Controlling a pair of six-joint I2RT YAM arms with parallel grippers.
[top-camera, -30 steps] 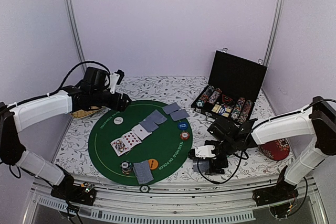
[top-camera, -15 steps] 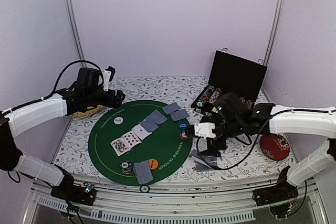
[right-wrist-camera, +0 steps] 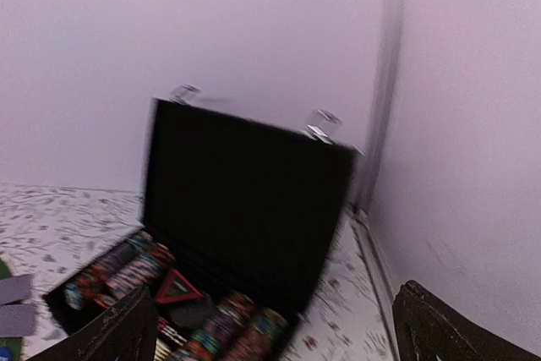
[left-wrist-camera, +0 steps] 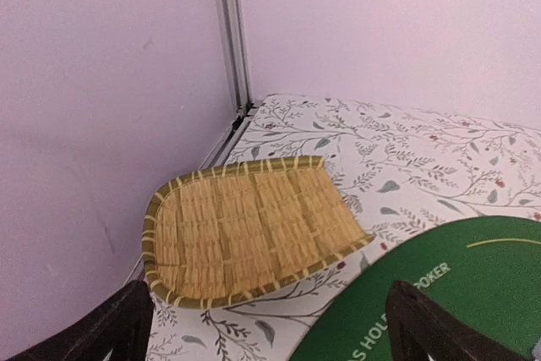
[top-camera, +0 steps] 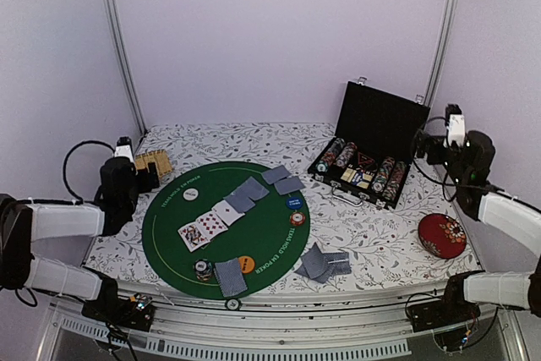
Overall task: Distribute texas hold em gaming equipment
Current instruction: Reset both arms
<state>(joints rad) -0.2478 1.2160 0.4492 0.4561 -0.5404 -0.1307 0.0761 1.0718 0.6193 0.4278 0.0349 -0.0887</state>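
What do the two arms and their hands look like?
The left arm and right arm have white shells with black joints, and black cables loop outside them. The left hand and right hand each have two dark fingers.

Cards (top-camera: 226, 211) spread flat on green mat (top-camera: 270, 243); chips (top-camera: 297, 218) among them; face-down pile (top-camera: 322, 263) off mat.

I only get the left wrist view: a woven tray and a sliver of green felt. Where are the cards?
Observer: Several face-up cards lie in the middle of the round green mat.
Operator: Any off the felt?
Observer: Yes, a loose face-down pile lies on the tablecloth, just right of the mat.
Operator: And the chips?
Observer: Rows of chips fill an open black case at the back right.
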